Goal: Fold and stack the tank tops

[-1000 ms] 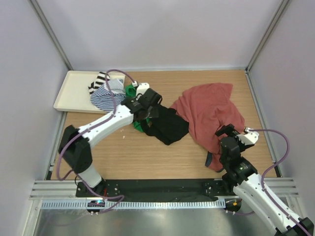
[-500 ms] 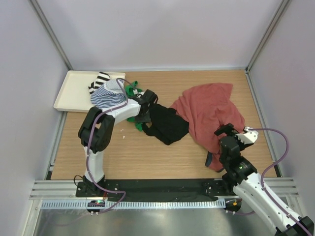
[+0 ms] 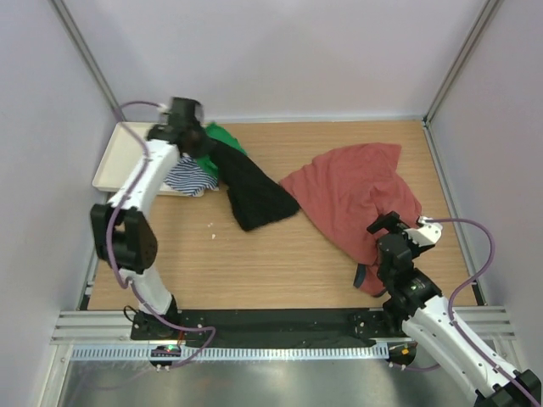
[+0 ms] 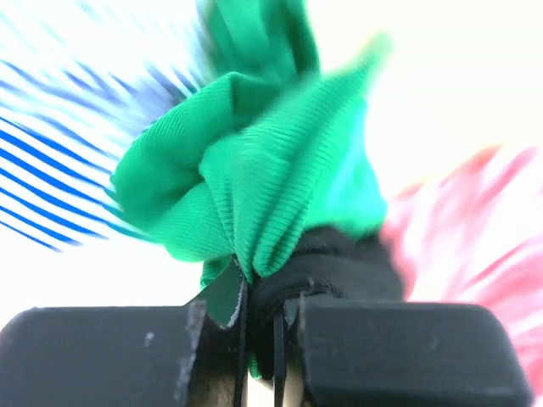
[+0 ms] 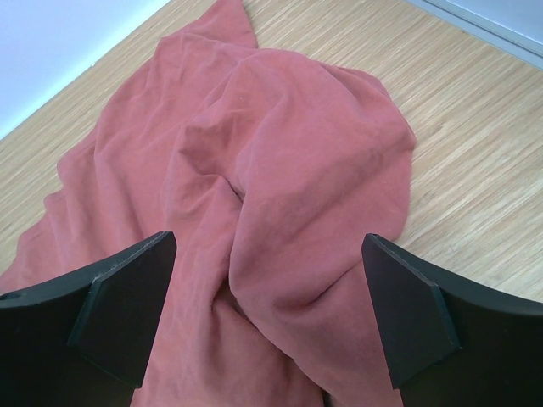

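Note:
My left gripper (image 3: pixel 193 136) is at the back left over the tray, shut on a bunch of green cloth (image 4: pixel 254 195) and black cloth (image 4: pixel 331 263) pinched together between its jaws (image 4: pixel 259 301). The black tank top (image 3: pixel 253 193) trails from it across the table, with the green one (image 3: pixel 222 136) at its top. A navy-and-white striped tank top (image 3: pixel 191 178) lies by the tray's edge. The brick-red tank top (image 3: pixel 356 191) is spread rumpled at the right. My right gripper (image 3: pixel 386 229) hovers open over its near part (image 5: pixel 280 212).
A cream tray (image 3: pixel 123 157) sits at the back left corner. Grey walls close the table on three sides. Bare wood shows in the middle front (image 3: pixel 254 263). A small white speck (image 3: pixel 212 224) lies on the wood.
The left gripper shut on the green and black cloth and swung back-left to the tray, dragging both tops with it. The right arm stayed put.

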